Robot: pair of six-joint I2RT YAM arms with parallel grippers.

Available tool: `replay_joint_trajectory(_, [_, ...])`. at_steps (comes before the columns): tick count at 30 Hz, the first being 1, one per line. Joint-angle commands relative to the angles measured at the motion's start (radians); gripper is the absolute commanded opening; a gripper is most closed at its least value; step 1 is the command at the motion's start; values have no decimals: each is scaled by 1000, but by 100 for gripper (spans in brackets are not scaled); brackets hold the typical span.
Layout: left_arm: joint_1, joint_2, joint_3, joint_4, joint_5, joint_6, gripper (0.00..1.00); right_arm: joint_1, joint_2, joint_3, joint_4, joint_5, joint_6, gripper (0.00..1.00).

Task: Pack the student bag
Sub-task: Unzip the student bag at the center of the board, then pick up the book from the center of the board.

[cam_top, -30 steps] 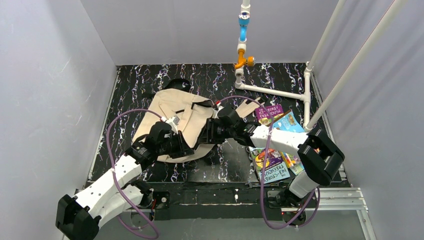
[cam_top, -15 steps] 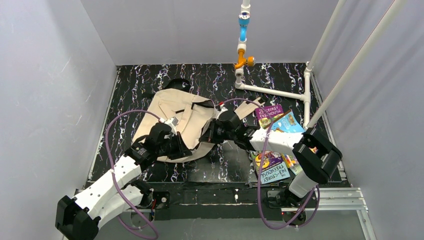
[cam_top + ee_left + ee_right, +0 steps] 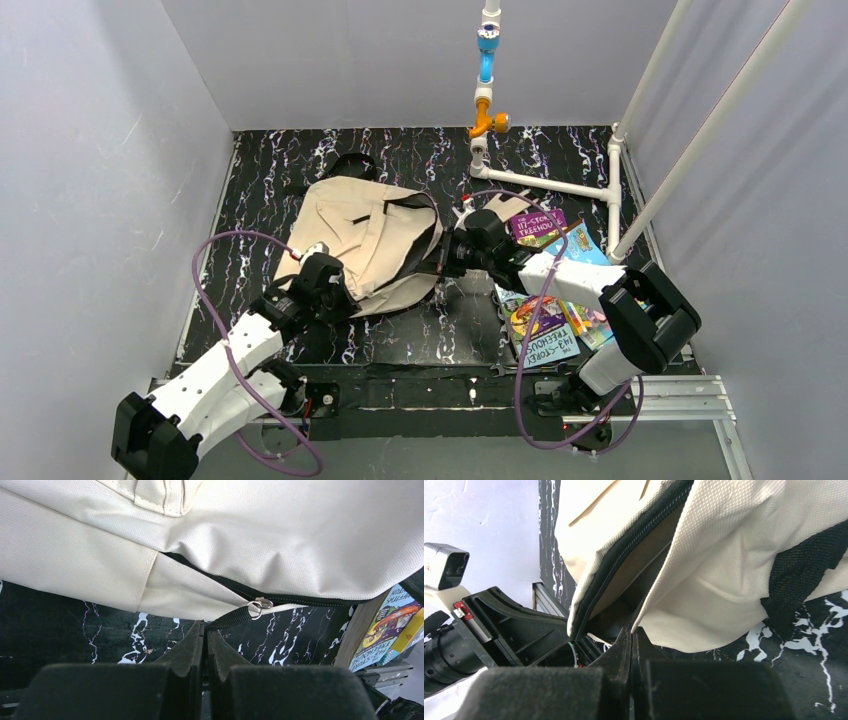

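The student bag [image 3: 365,235] is a beige fabric backpack on the black marbled table, its zip opening gaping toward the right. My left gripper [image 3: 335,290] sits at the bag's near edge. In the left wrist view that gripper [image 3: 206,625] is shut on the black zip pull strap [image 3: 235,617], which ends in a small metal ring [image 3: 261,604]. My right gripper [image 3: 447,258] is at the bag's right side. In the right wrist view it [image 3: 631,630] is shut on the beige lip of the opening [image 3: 659,605], held raised, with the dark inside [image 3: 634,575] showing.
Colourful books [image 3: 550,335] lie in a loose pile at the right, one purple book [image 3: 538,225] further back. A white pipe frame [image 3: 545,185] with a blue and orange fitting stands at the back right. Grey walls close the table in.
My right gripper has shut on the bag's opening edge, slightly further back than before, and the bag gapes wider. The left gripper slid slightly left, still holding the strap.
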Motion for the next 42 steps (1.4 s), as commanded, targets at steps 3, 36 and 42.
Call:
replay_joint_trajectory(3, [18,-75,-36,-108,-74,79,0,-46,-33,51,-52,70,-116,1])
replay_joint_trajectory(36, [-92,51,154,339,344,192,84,-114,-235,278,-817,406,-585,95])
replay_joint_trajectory(42, [-352,391,255,656,277,355,84,-416,-416,165,-926,378,-518,98])
